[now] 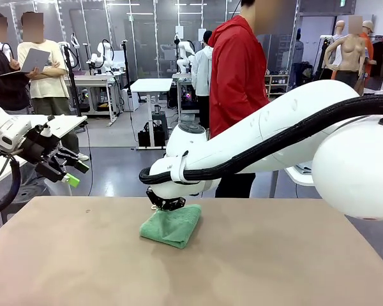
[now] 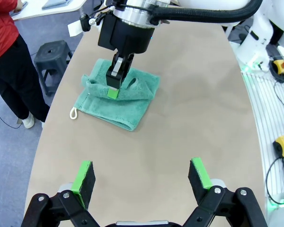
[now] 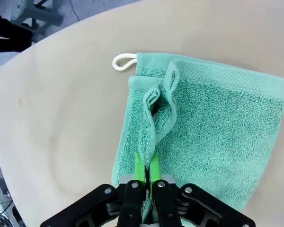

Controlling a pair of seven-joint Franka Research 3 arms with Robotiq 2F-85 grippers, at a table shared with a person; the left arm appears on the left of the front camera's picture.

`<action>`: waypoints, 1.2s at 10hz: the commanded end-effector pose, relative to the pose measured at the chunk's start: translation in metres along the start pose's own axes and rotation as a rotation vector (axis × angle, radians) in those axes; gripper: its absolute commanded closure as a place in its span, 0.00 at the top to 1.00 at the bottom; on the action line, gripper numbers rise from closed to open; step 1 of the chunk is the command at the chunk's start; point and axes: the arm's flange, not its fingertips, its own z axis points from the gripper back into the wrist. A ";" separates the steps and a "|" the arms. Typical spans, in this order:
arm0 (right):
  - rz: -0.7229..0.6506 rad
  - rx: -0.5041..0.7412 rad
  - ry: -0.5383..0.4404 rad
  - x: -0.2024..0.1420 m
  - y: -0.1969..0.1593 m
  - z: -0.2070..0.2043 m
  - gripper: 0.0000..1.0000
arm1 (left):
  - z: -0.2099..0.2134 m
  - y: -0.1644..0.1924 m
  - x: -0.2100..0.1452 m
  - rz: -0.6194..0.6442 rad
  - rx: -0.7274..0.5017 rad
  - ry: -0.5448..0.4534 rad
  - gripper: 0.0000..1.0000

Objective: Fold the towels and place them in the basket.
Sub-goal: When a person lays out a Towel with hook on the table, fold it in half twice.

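Right gripper (image 3: 146, 163) pinches a raised ridge of the folded mint green towel (image 3: 217, 123), about to let it go; left gripper (image 2: 141, 176) hangs wide open, empty, clear

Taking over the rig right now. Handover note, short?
Left gripper: open, holding nothing, raised and well apart from the towel.
Right gripper: shut on a pinched ridge of the mint green towel.
Towel: folded over on the table, cord loop sticking out at a corner.
Done: fold made, top layer rumpled.
Left: move it into the basket.
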 end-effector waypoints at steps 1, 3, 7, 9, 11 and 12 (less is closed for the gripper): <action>0.016 0.037 -0.006 0.003 0.004 -0.005 0.00 | 0.000 0.000 0.000 -0.002 -0.001 0.004 1.00; 0.007 0.075 -0.031 0.000 0.003 -0.005 0.24 | 0.000 0.000 0.000 -0.002 -0.001 0.004 1.00; 0.005 0.041 -0.066 -0.012 -0.004 0.014 0.64 | 0.000 0.000 0.000 -0.002 -0.001 0.004 1.00; -0.016 -0.056 -0.083 -0.021 -0.023 0.043 0.64 | 0.000 0.000 0.000 -0.002 -0.001 0.004 1.00; -0.071 -0.074 -0.069 -0.034 -0.058 0.080 0.64 | 0.000 0.000 0.000 -0.002 -0.001 0.004 1.00; -0.067 -0.068 -0.074 -0.037 -0.069 0.087 0.64 | 0.000 0.000 0.000 -0.002 -0.001 0.004 1.00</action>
